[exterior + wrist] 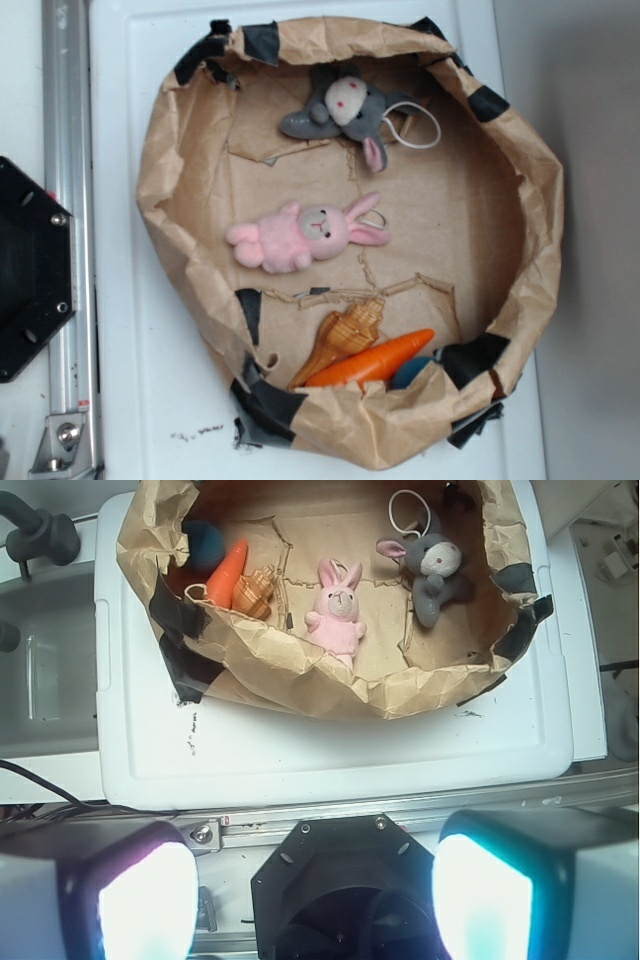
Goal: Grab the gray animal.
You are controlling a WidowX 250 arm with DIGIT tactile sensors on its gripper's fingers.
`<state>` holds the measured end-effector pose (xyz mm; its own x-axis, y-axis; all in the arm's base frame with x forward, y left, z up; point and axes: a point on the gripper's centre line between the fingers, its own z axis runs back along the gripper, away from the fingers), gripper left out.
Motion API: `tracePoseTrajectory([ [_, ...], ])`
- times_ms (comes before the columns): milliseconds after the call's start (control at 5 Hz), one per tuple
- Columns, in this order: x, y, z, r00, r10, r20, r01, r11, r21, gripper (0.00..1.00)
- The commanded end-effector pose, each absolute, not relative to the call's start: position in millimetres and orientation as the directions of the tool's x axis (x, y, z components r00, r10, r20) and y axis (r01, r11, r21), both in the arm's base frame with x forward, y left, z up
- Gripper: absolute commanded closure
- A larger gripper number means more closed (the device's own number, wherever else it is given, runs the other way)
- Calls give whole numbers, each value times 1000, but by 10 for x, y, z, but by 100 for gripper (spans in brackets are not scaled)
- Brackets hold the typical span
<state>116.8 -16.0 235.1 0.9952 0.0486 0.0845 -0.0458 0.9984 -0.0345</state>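
Paper-lined bin (520, 250): gray animal (342, 108), apparently face-up.

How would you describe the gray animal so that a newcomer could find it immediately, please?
Start at the crumpled brown paper basin on the white lid. In the exterior view, the gray animal lies against the basin's top wall, above the pink plush bunny. It alone is gray, with a white face, pink inner ears and a white loop cord beside it.

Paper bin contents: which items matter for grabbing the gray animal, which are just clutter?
Job:
- gray animal with white loop cord, at the bin's wall
- gripper, open, far back from the bin

Clutter:
- pink bunny
- carrot
- seashell
- blue object, partly hidden
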Motion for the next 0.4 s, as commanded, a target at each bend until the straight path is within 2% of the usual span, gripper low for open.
tracePoseTrajectory([
  [0, 1168, -160, 2351, 995, 49, 84, -46, 998, -35, 0],
  [200, 1668, -69, 1877, 999, -35, 9, 34, 998, 54, 0],
])
